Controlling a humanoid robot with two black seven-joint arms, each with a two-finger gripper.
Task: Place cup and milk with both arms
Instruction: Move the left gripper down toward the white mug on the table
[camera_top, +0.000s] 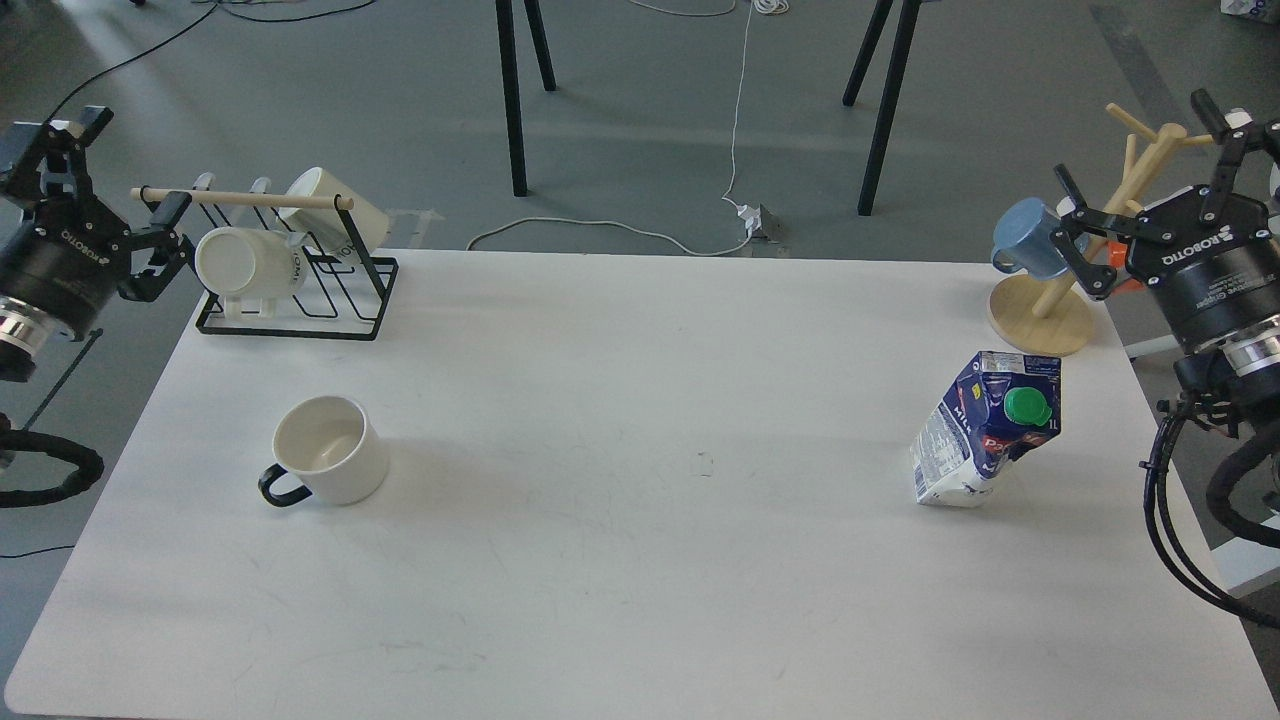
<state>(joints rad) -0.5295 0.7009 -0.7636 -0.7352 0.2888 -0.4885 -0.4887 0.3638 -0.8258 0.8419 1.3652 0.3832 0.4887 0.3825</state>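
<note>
Pincers open — cup, milk well apart.

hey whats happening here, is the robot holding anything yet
Nothing is held at this moment. The cup stands upright on the left part of the white table, its black handle toward the near left. The milk, dented but upright, stands on the right part. The left tool hangs open off the table's left edge beside the black wire mug rack. The right tool is open near the wooden mug tree with its blue mug. Both are well away from their objects.
</note>
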